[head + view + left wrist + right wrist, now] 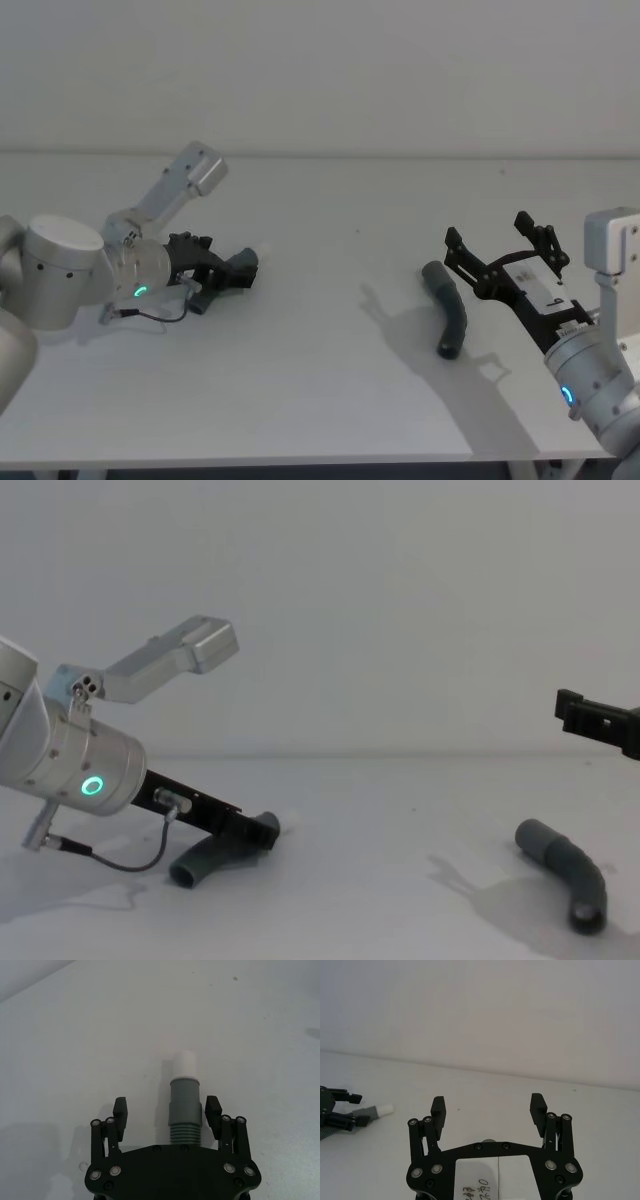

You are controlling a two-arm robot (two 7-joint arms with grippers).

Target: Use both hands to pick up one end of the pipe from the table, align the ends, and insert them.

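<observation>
Two bent dark grey ribbed pipe pieces lie on the white table [320,400]. The left piece [243,264] has a grey cuff with a white tip [186,1066]. My left gripper [166,1110] is low over the table, open, straddling that cuff [185,1102], with small gaps on both sides. In the chest view the left gripper [255,830] slants down onto this piece [205,860]. The right piece [450,310] lies alone, its plain cuff toward the back. My right gripper [495,235] hovers open just right of it, above the table, holding nothing.
The right wrist view looks across the table toward the left gripper [335,1110] and the white-tipped piece [377,1110]. A plain wall stands behind the table's far edge [400,155]. Bare table lies between the two pieces.
</observation>
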